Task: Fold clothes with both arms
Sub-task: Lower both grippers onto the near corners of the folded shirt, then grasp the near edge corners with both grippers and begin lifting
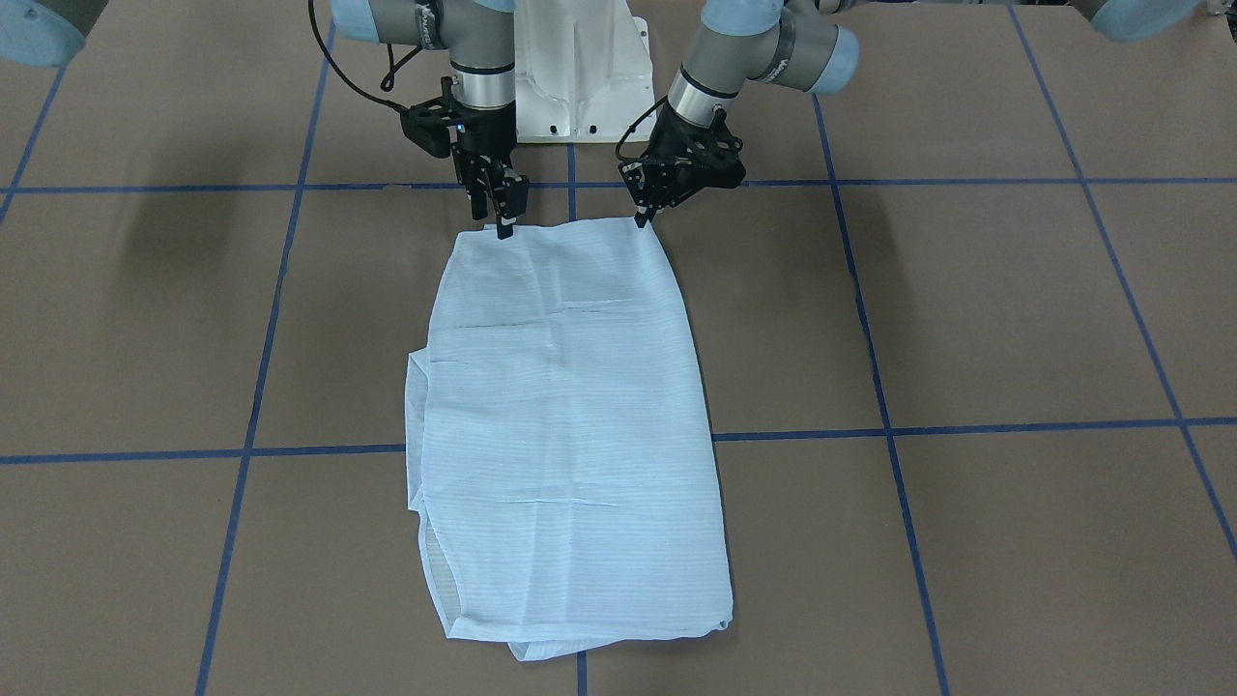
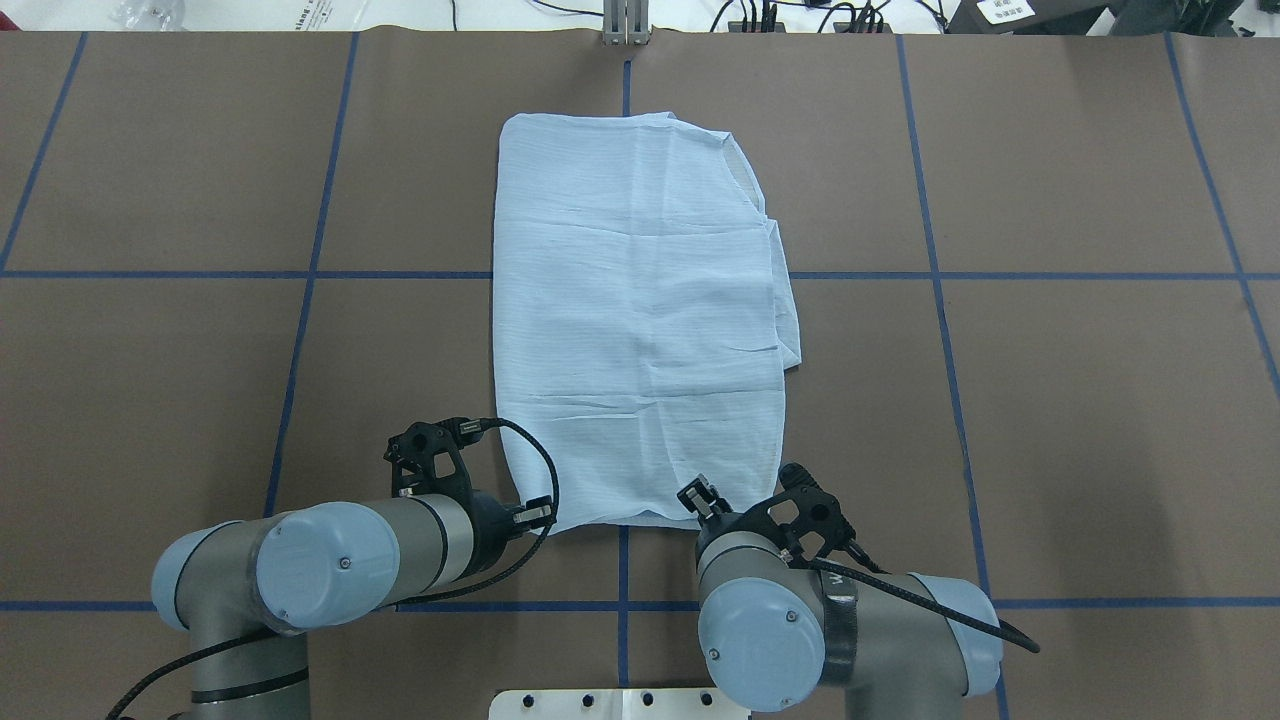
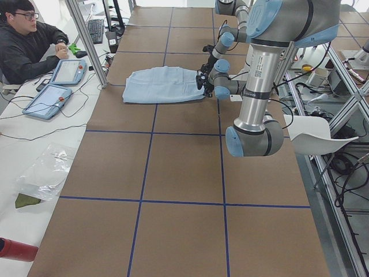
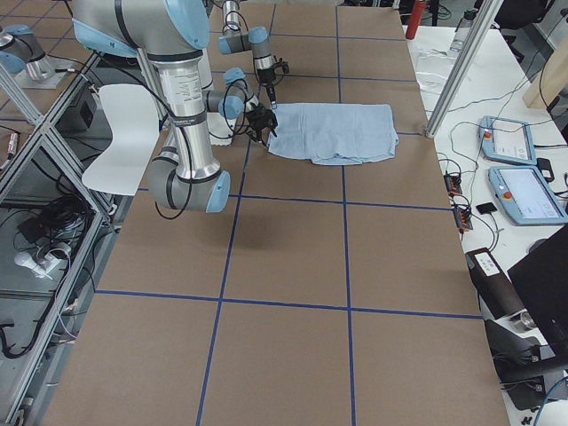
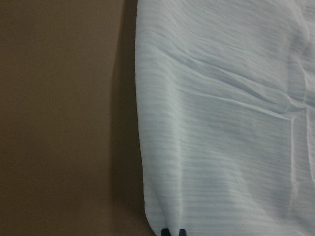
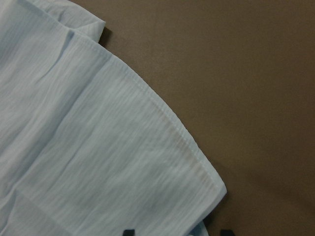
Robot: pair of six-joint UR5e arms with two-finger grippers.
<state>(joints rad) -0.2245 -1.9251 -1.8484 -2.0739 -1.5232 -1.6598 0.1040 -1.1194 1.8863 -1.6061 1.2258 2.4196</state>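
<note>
The left pincer (image 1: 642, 218) sits at one near corner of the shirt (image 1: 570, 416), its tips almost together and, as I judge, nipping the cloth's edge. The right pincer (image 1: 503, 224) stands over the other near corner with jaws apart, the corner between them and nothing gripped. The shirt lies flat on the brown surface (image 1: 966, 309), folded into a long panel running away from the robot, with under-layers peeping out along its right side. The step in hand looks like taking both near corners. Next the right must close, then both should lift evenly and carry the hem toward the far end.
</note>
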